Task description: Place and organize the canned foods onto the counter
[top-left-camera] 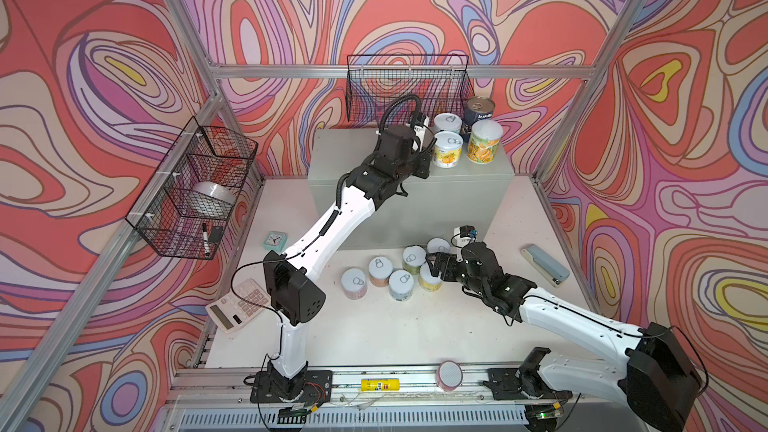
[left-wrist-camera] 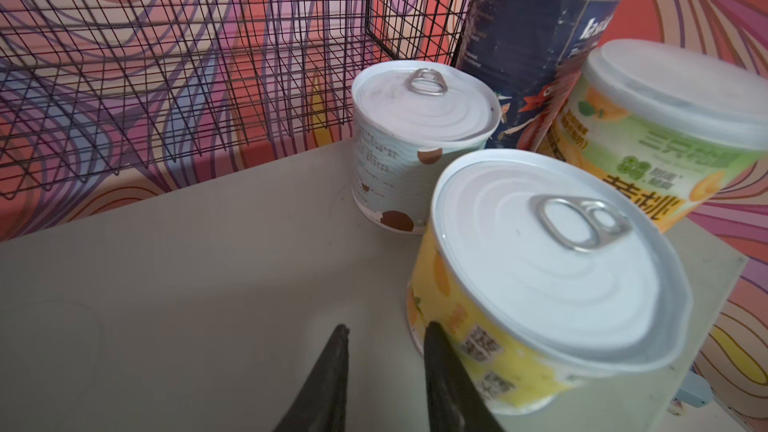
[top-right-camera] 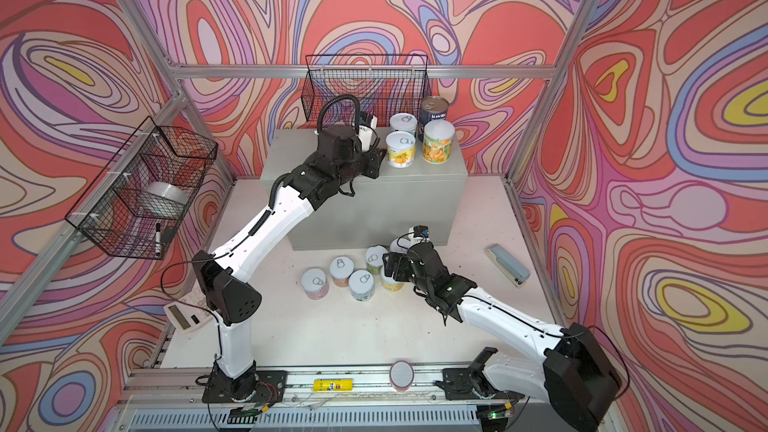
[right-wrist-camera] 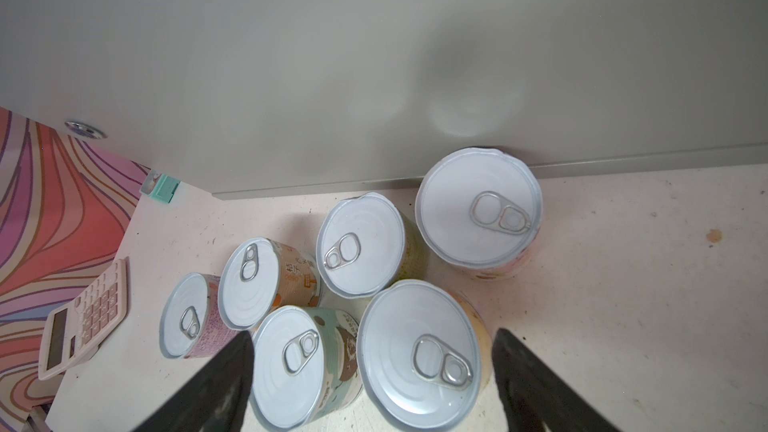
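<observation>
On the counter, four cans crowd the right rear corner: the yellow can nearest the front, the teal can behind it, the dark-blue can and the orange-fruit can alongside. The left half of the top lies bare, though a wire basket overhangs its rear edge. Below, six cans stand packed on the tabletop; one seems to touch the counter's front. Bare table spreads toward the stapler.

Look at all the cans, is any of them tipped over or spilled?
No, nothing stands out. The four cans on the counter and the six cans on the white tabletop all stand upright, lids sealed, nothing spilled.
</observation>
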